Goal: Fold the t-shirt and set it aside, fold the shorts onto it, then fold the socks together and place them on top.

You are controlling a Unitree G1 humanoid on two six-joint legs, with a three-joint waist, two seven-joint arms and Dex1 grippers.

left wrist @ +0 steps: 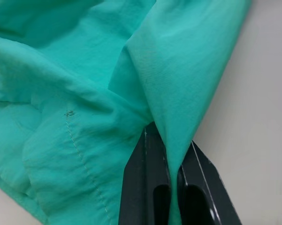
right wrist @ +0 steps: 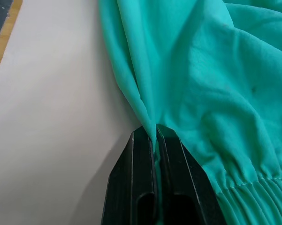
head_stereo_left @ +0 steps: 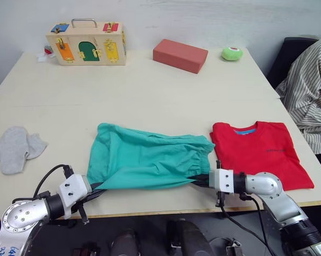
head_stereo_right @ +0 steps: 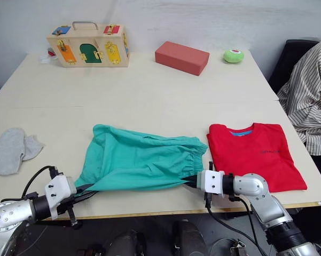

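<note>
Here both grippers were pinched tight on the shorts [head_stereo_left: 149, 162], which lay spread across the lower middle of the head views, on the near part of the table [head_stereo_left: 149, 90]. The left gripper [left wrist: 171, 176] sat at the lower left of the frame, its two black fingers closed on a fold of teal cloth at the garment's near left corner; the wrist view showed the fabric squeezed between them. The right gripper [right wrist: 156, 136] sat at the lower centre-right, clamped the same way on a thin ridge of cloth at the near right corner, just beside the gathered waistband. Between the two grips the near edge of the shorts was drawn into a fairly straight line, slightly raised off the tabletop.

The t-shirt [head_stereo_left: 259, 152] lay folded in a flat rectangle at the right of the frame, neck label up, just beside the waistband end of the shorts. The socks [head_stereo_left: 13, 149] lay at the far left edge, well apart from the other garments, one overlapping the other.

Along the top of the frame stood a wooden latch box [head_stereo_left: 86, 45], a red-brown block [head_stereo_left: 180, 55] and a small green object [head_stereo_left: 232, 53]. A person's striped sleeve [head_stereo_left: 310, 96] showed at the right edge.
</note>
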